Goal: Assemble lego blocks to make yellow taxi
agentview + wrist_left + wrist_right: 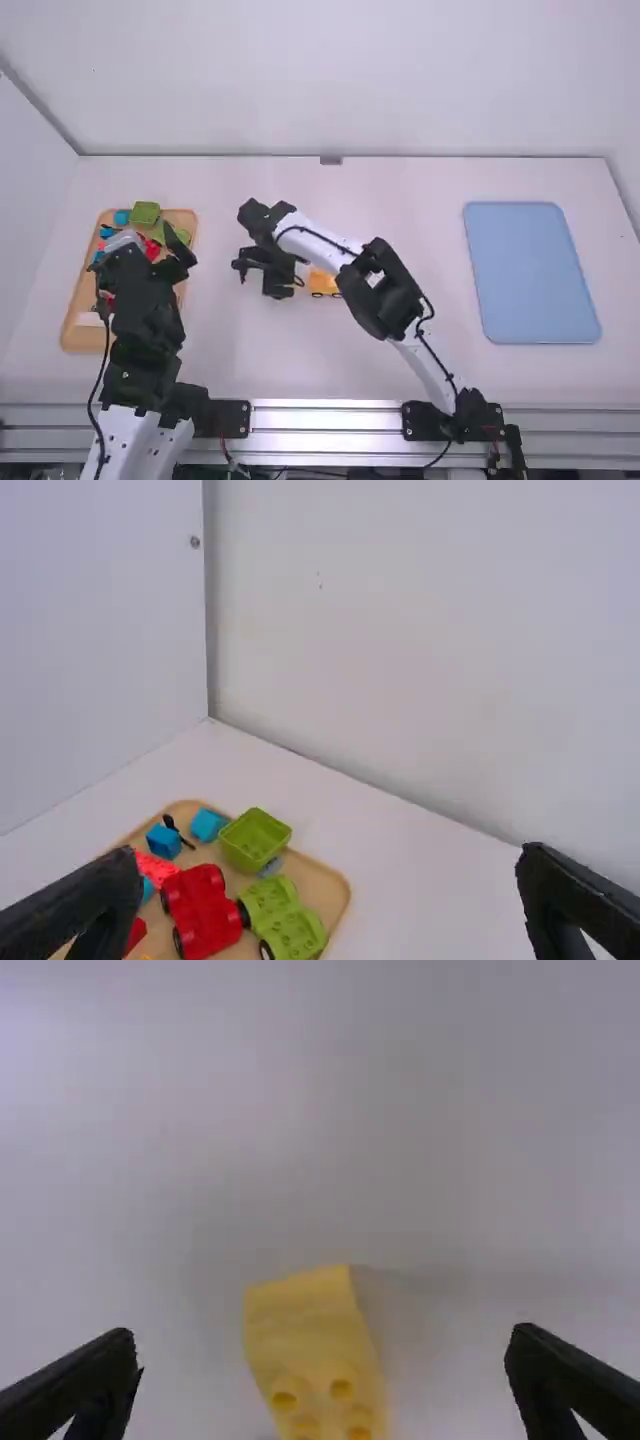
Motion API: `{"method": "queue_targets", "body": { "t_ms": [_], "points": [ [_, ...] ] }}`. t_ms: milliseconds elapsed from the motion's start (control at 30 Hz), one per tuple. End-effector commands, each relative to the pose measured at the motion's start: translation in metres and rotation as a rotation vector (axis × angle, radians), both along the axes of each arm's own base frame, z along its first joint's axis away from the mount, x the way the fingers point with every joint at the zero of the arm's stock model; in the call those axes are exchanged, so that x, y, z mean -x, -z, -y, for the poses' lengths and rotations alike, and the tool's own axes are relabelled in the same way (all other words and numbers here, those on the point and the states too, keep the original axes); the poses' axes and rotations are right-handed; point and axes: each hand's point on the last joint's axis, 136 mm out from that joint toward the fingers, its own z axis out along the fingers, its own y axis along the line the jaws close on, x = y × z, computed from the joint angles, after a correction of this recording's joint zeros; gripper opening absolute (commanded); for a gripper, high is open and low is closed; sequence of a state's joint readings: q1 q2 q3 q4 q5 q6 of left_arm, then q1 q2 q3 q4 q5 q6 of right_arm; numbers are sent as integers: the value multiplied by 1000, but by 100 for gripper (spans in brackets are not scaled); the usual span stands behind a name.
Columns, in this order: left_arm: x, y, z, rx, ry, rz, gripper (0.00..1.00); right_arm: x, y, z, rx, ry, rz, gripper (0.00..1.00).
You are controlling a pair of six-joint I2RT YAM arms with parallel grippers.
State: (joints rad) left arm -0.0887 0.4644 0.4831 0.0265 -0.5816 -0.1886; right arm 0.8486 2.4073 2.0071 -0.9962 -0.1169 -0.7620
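Left pincer: spread wide, empty, facing tray of blocks. Right pincer: spread wide, empty, near yellow block on table.

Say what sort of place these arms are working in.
Probably a robotics lab or test cell: the left arm and right arm stand along a metal rail, a pale wall backs the white table, and toy blocks sit in a tray.
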Motion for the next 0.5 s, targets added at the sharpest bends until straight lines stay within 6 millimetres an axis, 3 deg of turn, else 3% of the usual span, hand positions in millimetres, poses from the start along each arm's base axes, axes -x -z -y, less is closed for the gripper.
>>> {"method": "queue_targets", "body": {
  "t_ms": [0, 167, 300, 467],
  "points": [
    [2, 0, -3, 5, -14, 11, 99, -21, -31, -13, -69, 15, 40, 98],
    [7, -1, -11, 2, -72, 14, 99, -38, -83, -16, -198, 57, 0, 98],
    [8, 0, -13, 3, -83, 12, 99, -57, -111, -1, -249, 117, -10, 98],
    [-2, 0, 5, 31, 32, 22, 99, -83, -131, 11, -300, 201, 21, 98]
  ]
}}
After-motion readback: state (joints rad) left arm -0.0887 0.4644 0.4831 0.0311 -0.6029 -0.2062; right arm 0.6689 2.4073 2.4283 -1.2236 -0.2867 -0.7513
